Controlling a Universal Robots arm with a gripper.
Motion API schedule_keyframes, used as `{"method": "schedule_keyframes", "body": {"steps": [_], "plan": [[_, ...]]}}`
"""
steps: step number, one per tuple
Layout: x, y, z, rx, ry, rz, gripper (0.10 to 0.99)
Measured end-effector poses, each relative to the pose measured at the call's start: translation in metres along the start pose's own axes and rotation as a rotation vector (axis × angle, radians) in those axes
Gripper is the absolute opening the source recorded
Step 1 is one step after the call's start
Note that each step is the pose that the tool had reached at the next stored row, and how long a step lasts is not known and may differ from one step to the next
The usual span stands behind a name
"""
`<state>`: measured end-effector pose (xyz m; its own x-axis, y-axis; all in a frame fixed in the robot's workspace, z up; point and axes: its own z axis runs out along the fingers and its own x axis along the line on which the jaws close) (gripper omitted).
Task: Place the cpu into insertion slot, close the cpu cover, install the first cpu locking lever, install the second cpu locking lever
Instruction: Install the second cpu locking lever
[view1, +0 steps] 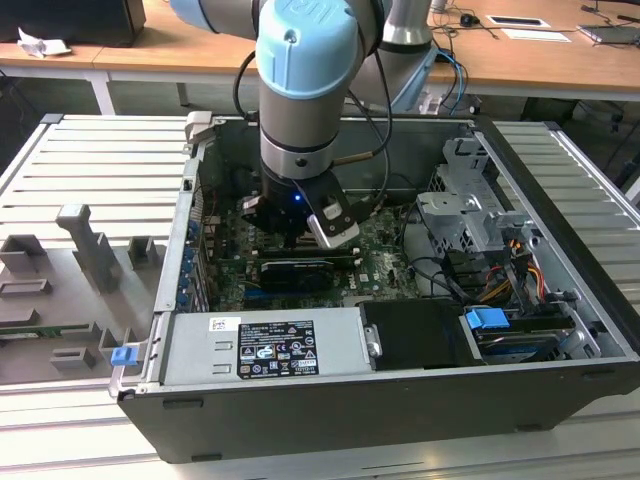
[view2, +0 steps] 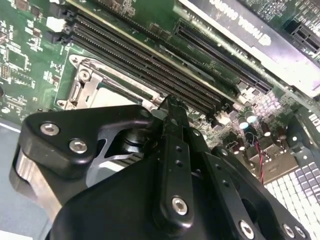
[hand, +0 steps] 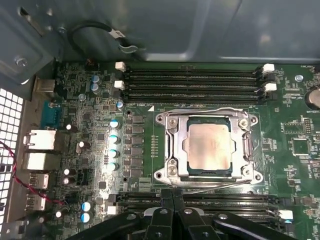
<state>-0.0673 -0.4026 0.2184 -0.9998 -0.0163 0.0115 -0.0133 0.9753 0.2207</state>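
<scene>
In the first wrist view the pale cpu (hand: 207, 146) lies flat in the insertion slot (hand: 161, 119). The silvery cpu cover (hand: 176, 150) is folded down around it. One thin locking lever (hand: 200, 110) runs along one side of the socket and a second lever (hand: 210, 186) along the opposite side; the first looks low against the frame, but the second still stands out from it. My gripper (hand: 168, 196) is shut, empty, its tips right at the second lever's end by the socket corner. In the second wrist view the fingertips (view2: 172, 107) sit just beside the cover (view2: 92, 82). In the exterior view the gripper (view1: 290, 238) is deep inside the case.
Long black memory slots (hand: 195, 82) flank the socket on two sides. A black graphics card (view1: 300, 272) lies close to the gripper. The power supply (view1: 265, 345), drive cage (view1: 470, 215), loose cables (view1: 440, 275) and case walls (view1: 190, 200) hem in the motherboard (view1: 385, 262).
</scene>
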Motion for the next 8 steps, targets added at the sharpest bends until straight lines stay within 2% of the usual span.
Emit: {"method": "schedule_keyframes", "body": {"steps": [4, 6, 8], "plan": [[0.0016, -0.0016, 0.0063, -0.009, -0.0001, 0.0, 0.106], [0.0025, -0.003, 0.0126, -0.015, -0.0003, 0.0, 0.106], [0.0066, -0.0037, 0.0156, -0.024, -0.0007, 0.0, 0.106]]}}
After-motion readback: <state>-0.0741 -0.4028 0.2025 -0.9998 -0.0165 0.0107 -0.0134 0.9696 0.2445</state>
